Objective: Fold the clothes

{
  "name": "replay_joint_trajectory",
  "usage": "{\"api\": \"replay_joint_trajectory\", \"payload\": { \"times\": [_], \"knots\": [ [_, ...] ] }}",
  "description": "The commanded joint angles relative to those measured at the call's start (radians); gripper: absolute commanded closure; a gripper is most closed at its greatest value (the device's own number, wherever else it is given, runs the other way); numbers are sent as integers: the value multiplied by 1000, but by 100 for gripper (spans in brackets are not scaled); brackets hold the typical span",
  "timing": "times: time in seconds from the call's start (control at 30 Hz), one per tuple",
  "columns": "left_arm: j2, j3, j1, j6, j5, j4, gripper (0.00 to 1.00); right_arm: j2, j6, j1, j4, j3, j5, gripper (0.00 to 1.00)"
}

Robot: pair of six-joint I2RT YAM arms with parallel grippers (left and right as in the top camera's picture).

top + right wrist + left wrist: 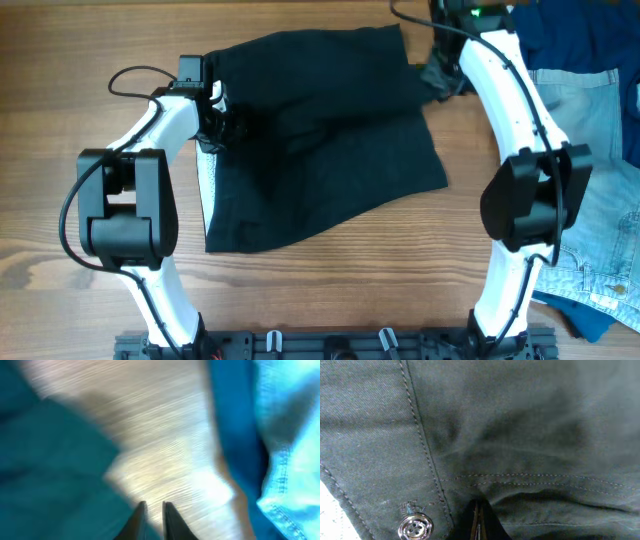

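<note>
A black garment (320,150) lies spread across the middle of the wooden table. My left gripper (213,112) is at its left edge. In the left wrist view its jaws (476,521) are shut on a fold of the dark fabric (520,435), next to a silver button (415,526). My right gripper (440,75) is at the garment's upper right corner. In the blurred right wrist view its jaws (153,510) are a narrow gap apart over bare wood, with nothing between the tips, at the edge of the dark cloth (50,470).
A pile of blue denim clothes (600,150) covers the right side of the table and shows in the right wrist view (285,435). A white lining (208,185) peeks out at the garment's left edge. Bare wood (60,60) lies to the left.
</note>
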Motion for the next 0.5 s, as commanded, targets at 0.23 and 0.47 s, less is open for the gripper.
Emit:
{"api": "replay_joint_trajectory", "payload": {
  "times": [0.23, 0.47],
  "knots": [
    [-21, -11, 126, 19, -96, -61, 96, 9, -303, -64, -232, -87, -418, 71],
    [-286, 21, 156, 10, -50, -456, 0, -1, -288, -64, -194, -288, -645, 68]
  ]
}}
